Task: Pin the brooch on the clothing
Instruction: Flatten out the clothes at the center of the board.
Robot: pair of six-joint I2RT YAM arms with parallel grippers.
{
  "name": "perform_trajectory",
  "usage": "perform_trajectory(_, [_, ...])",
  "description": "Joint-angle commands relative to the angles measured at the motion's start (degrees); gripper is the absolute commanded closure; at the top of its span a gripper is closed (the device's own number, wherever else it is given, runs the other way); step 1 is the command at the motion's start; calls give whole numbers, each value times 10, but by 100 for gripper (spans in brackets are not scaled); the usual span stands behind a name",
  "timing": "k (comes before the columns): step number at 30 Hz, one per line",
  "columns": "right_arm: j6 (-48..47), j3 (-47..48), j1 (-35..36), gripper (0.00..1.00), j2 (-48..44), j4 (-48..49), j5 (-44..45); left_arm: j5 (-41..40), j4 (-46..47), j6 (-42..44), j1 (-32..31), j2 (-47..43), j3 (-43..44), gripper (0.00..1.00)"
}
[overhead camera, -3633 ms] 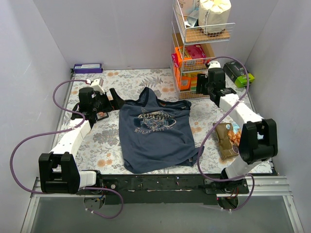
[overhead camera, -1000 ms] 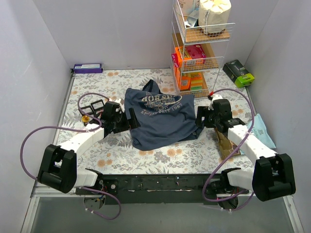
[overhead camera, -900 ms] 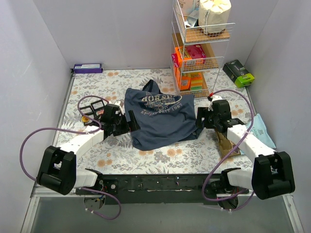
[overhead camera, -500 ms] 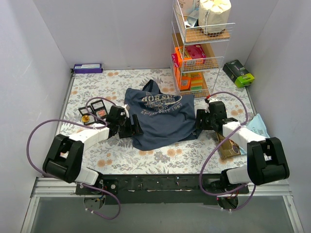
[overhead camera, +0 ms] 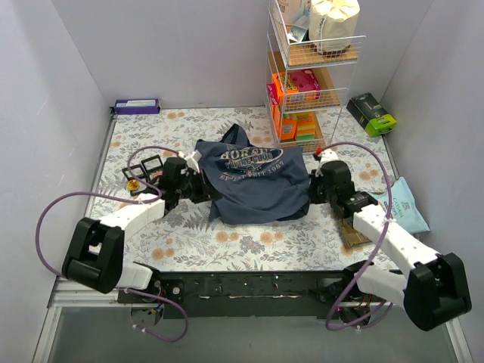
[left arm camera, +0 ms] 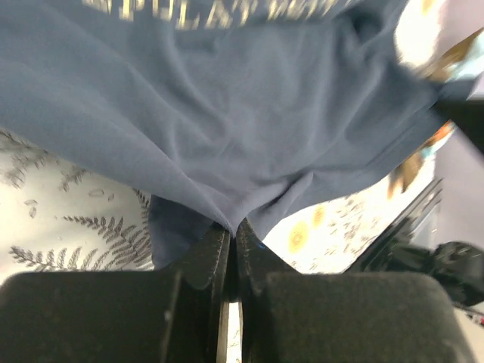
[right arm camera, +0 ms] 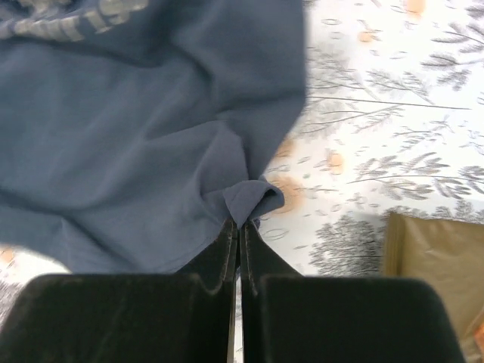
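The navy clothing (overhead camera: 257, 187) lies bunched in the middle of the floral table, its pale chest print facing up. My left gripper (overhead camera: 204, 189) is shut on a fold of its left edge; in the left wrist view the cloth (left arm camera: 249, 128) rises out of the closed gripper (left arm camera: 233, 227). My right gripper (overhead camera: 311, 190) is shut on the right edge, with a small tuck of fabric (right arm camera: 253, 198) pinched at the gripper tips (right arm camera: 239, 225). A small gold round piece (overhead camera: 133, 184), seemingly the brooch, sits on the table left of the left arm, apart from both grippers.
Two open black cases (overhead camera: 142, 163) lie beside the gold piece. A wire rack (overhead camera: 304, 76) with boxes stands at the back right, a green box (overhead camera: 372, 113) beyond it. A purple box (overhead camera: 137, 105) sits by the back wall. A brown packet (overhead camera: 350, 229) and pale blue packet (overhead camera: 404, 206) lie right.
Both grippers went from open to shut on the clothing's side edges. The garment's lower part has drawn up and bunched slightly between them.
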Motion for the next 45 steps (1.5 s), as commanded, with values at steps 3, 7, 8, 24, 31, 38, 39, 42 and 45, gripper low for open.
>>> perform_trajectory(3, [49, -22, 165, 99, -42, -82, 132, 111, 80, -92, 128, -63, -26, 99])
perform_trajectory(7, [129, -42, 289, 88, -31, -121, 164, 148, 102, -111, 206, -45, -66, 73])
perform_trajectory(8, [154, -42, 326, 68, -31, -127, 168, 151, 91, -105, 207, -38, -61, 62])
perform_trajectory(24, [130, -11, 213, 20, -43, -79, 25, 14, -147, 108, 207, -48, -1, 2])
perform_trajectory(31, [108, -9, 171, 19, -10, -17, 2, 80, -157, 163, 207, -37, 7, 2])
perform_trajectory(38, [104, 8, 170, 25, 52, -29, 27, 99, -152, 173, 203, 23, 33, 5])
perform_trajectory(39, [106, 7, 170, 25, 53, -32, 31, 100, -151, 175, 197, 28, 39, 7])
perform_trajectory(42, [113, -8, 169, 32, 35, -36, 30, 100, -146, 180, 181, 40, 44, 17])
perform_trajectory(45, [122, -22, 170, 43, 12, -49, 38, 103, -137, 183, 170, 52, 56, 37])
